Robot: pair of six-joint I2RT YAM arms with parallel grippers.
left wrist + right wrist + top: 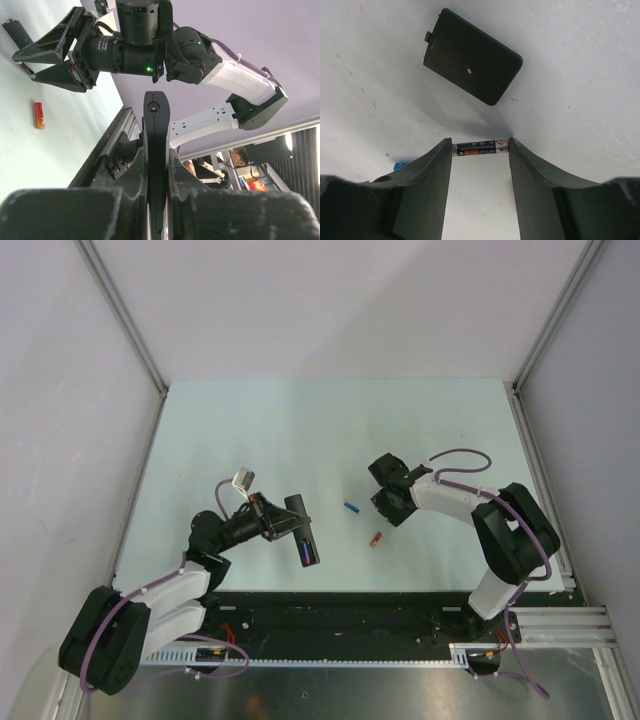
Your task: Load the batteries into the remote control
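My left gripper (272, 521) is shut on the remote control (303, 537), a slim black bar held off the table. In the left wrist view the remote control (155, 120) stands edge-on between the fingers (134, 172). A blue battery (351, 508) and a red-orange battery (376, 539) lie loose on the table between the arms. My right gripper (388, 492) points down at the table. In its wrist view a dark battery with an orange band (480, 148) spans the gap end to end, touching both fingertips of the right gripper (480, 151).
A flat black battery cover (472, 56) lies on the table just beyond the right gripper's tips, also seen as the cover (16, 30). The blue battery's end (398, 165) peeks out beside the right gripper's left finger. The red-orange battery (38, 115) lies below the right gripper.
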